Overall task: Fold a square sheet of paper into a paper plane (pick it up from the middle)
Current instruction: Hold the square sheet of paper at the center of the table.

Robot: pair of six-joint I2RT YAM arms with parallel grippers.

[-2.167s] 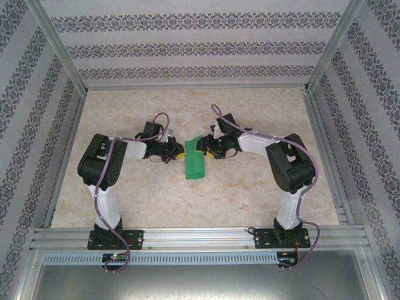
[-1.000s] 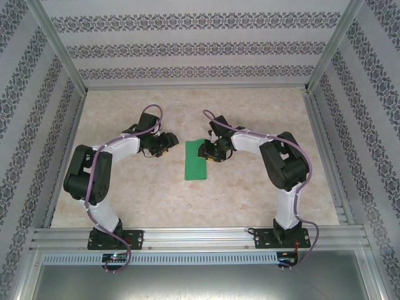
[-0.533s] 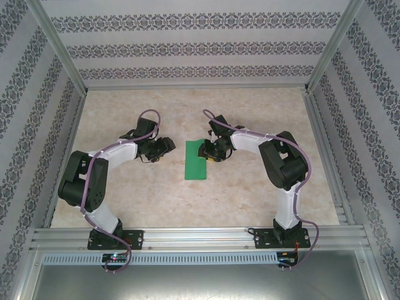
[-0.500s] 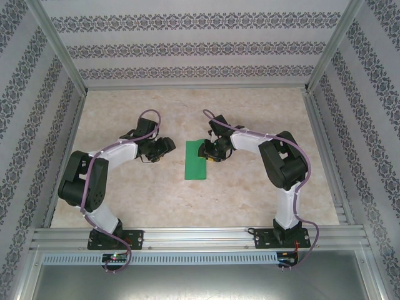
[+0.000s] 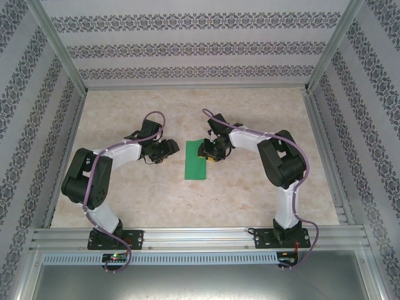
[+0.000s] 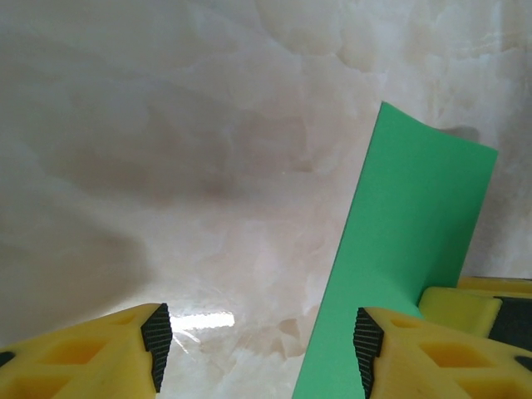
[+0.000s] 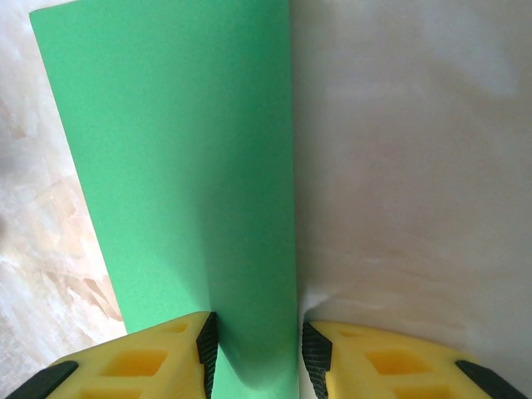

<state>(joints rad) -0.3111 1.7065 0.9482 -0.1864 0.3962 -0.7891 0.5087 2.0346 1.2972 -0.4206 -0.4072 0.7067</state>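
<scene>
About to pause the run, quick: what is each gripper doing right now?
Left gripper: open, empty, beside the paper.
Right gripper: partly open, paper between its tips, not pinched.

No text, label, brand, number or sign can be read anywhere: the rectangular sheet of paper (image 5: 196, 161) is plain green without print, and the wallpaper (image 5: 187, 49) bears only a repeating ornament, no letters or figures
</scene>
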